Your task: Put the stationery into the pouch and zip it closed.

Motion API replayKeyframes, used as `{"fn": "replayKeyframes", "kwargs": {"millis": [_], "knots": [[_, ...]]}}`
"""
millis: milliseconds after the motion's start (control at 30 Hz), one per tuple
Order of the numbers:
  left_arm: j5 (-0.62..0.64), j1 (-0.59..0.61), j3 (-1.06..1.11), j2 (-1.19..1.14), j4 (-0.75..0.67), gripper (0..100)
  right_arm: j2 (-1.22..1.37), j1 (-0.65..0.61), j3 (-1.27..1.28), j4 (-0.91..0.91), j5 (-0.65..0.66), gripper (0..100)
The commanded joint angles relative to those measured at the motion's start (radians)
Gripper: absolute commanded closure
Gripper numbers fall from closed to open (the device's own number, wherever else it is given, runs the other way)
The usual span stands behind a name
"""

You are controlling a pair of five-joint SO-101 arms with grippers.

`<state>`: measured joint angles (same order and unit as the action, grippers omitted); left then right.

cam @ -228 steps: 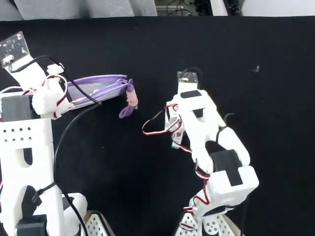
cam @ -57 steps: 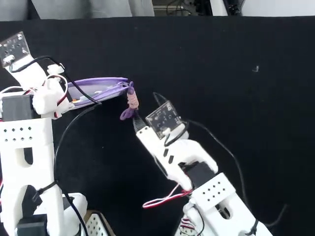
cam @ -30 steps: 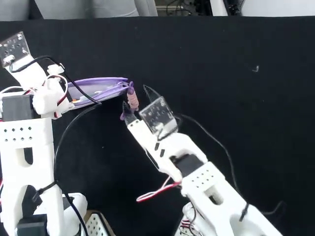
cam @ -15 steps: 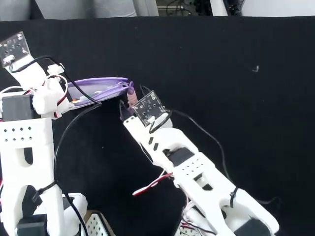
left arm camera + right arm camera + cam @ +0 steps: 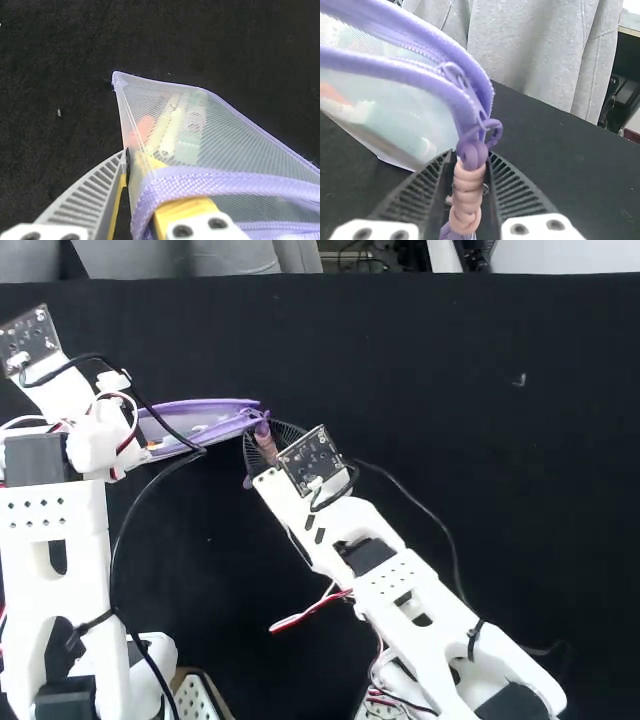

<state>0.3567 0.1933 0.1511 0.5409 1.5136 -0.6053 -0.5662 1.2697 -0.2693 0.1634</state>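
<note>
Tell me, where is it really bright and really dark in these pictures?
High view: the white right arm glows against the black table, which shows no clear shadows. Left wrist view: light passes through the mesh pouch, so the stationery inside shows. Right wrist view: the right claw looks dark against the pink zip pull; a washed-out white patch sits beyond the grey cloth.

The bench (image 5: 540, 500) has a black top. Behind it hangs a grey curtain (image 5: 535, 45) with soft folds. Beside the curtain there is a dark spot with wires (image 5: 400, 254), then a white wall (image 5: 560, 254).
</note>
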Motion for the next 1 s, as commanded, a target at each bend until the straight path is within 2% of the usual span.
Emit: {"fn": "replayKeyframes", "kwargs": {"millis": [0,167,267,400,600,767,967], "knots": [[0.012,0.001,0.004,-0.003,-0.018,97,0.004,0.017,-0.015,-0.023,0.002,93.6],[0.012,0.001,0.031,0.003,-0.046,97,0.004,0.015,-0.059,0.081,-0.003,93.6],[0.012,-0.001,0.058,0.005,-0.075,97,-0.002,0.017,-0.102,0.16,-0.005,98.9],[0.011,0.004,0.054,0.006,-0.075,97,-0.004,0.023,-0.183,0.269,-0.003,98.8],[0.006,0.004,0.053,0.006,-0.075,97,-0.004,0.077,-0.453,0.638,-0.005,98.8],[0.005,0.005,0.051,0.006,-0.075,97,-0.004,0.072,-0.71,0.968,-0.003,98.8],[0.002,0.007,0.001,0.006,-0.025,80,0.004,0.072,-1.004,1.232,-0.005,98.8]]}}
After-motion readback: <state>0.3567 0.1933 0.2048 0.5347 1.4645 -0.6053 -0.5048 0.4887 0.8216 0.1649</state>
